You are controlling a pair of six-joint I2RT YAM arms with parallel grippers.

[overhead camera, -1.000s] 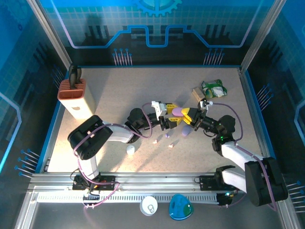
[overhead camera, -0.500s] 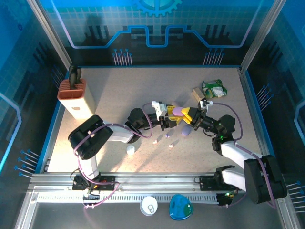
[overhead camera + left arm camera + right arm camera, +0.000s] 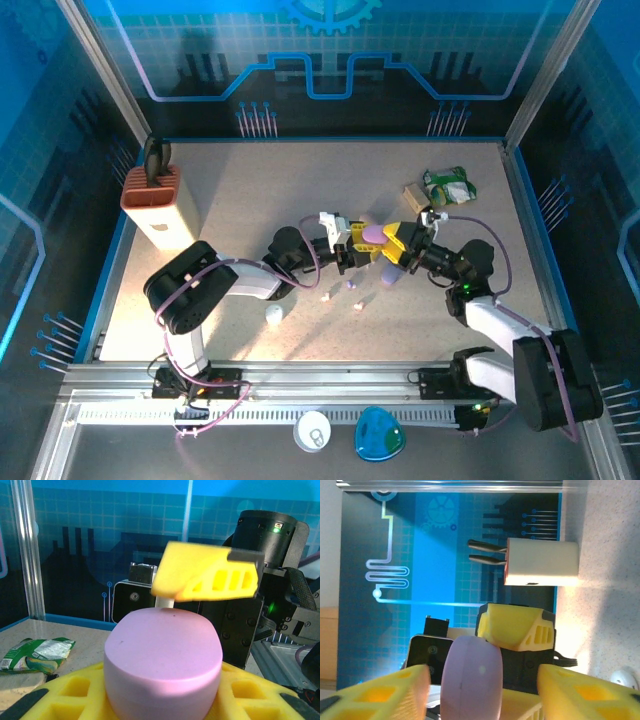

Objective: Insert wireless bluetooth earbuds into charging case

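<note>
- Nearest, by the near rail, lie a white round plastic disc (image 3: pixel 313 431) and a teal rounded plastic shell (image 3: pixel 378 435); neither has moved.
- On the speckled tabletop (image 3: pixel 250 190) beyond them sits a small white rounded plastic piece (image 3: pixel 273 314). Three tiny stubby plastic earbuds (image 3: pixel 350 287) are loose just past it, where they were a second ago.
- Above the buds, the left gripper (image 3: pixel 362 243) has just closed on the lilac pebble-shaped plastic charging case (image 3: pixel 162 660), holding it off the table, its lid apparently closed.
- The right gripper (image 3: pixel 395 247) has opened beside that case. In its wrist view its yellow fingers (image 3: pixel 385 690) stand apart on either side of the case, no longer pinching it.
- Judgement: the right arm looks set to grip the lid and open the case; no bud is inside yet.
- A second lilac rounded piece (image 3: pixel 388 278) rests just near of the right gripper.
- Farthest are a green crumpled foil packet (image 3: pixel 448 185) at right and a terracotta-and-cream holder (image 3: pixel 158 205) at left.
</note>
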